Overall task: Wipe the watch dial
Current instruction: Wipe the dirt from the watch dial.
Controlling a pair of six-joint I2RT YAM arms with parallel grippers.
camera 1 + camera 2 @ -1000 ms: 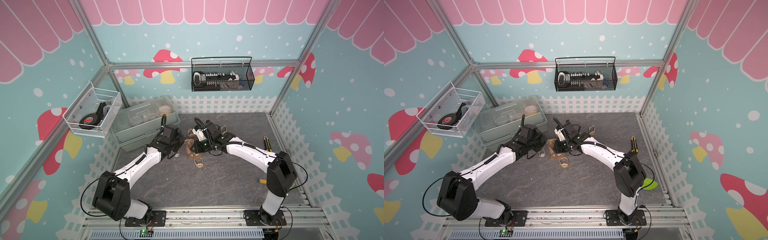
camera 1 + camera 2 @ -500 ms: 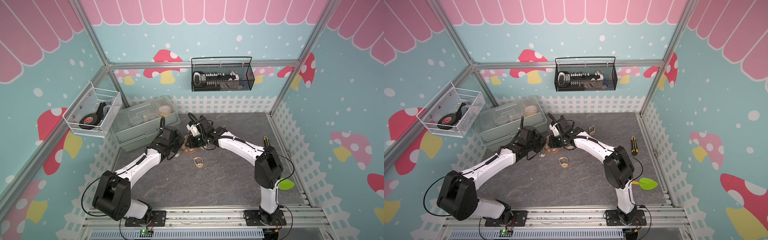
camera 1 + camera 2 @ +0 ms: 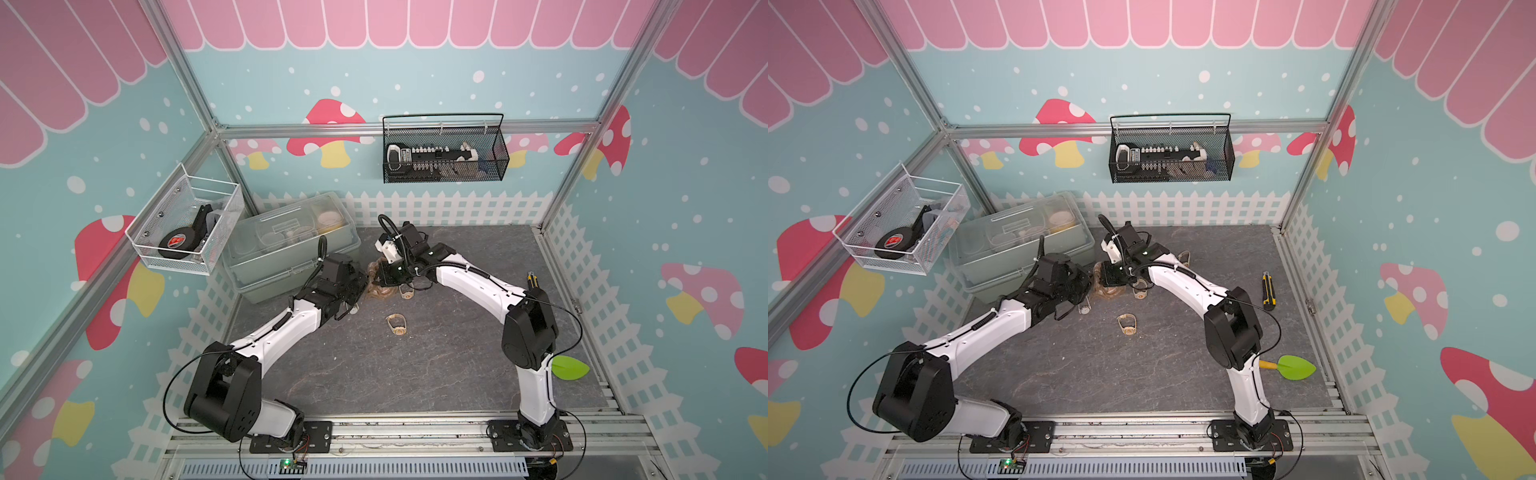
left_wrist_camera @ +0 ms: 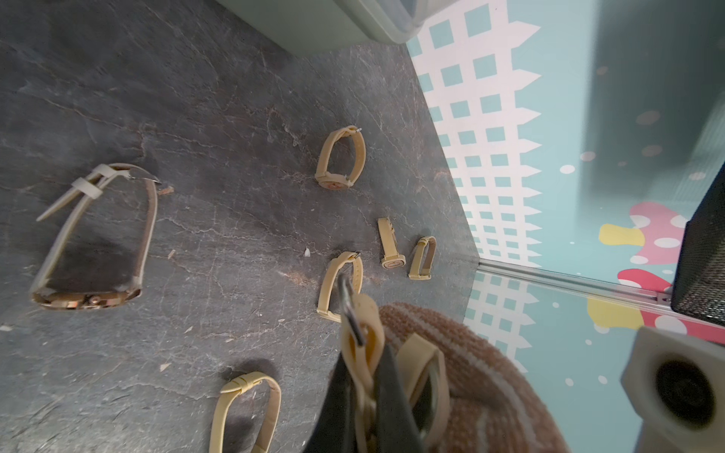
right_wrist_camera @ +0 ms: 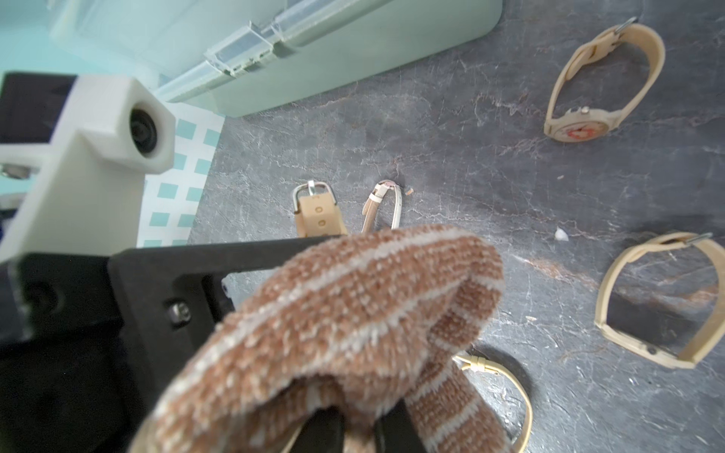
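**What stays out of your sight**

You can't read the dial: the held watch (image 4: pixel 425 386) sits edge-on between the left pincer (image 4: pixel 365 368) and the cloth (image 4: pixel 490 372). That cloth runs off the picture's edge, and in the right wrist view it drapes over the right pincer (image 5: pixel 359 427), leaving you only dark finger stubs. A loose watch (image 4: pixel 245 412) is cut off at its dial end. In both top views the wrists (image 3: pixel 338 278) hide both pincers, toward the table's (image 3: pixel 415 374) far edge.

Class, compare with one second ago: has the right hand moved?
Yes. The right hand has shifted back, away from the robot's base and toward the box.
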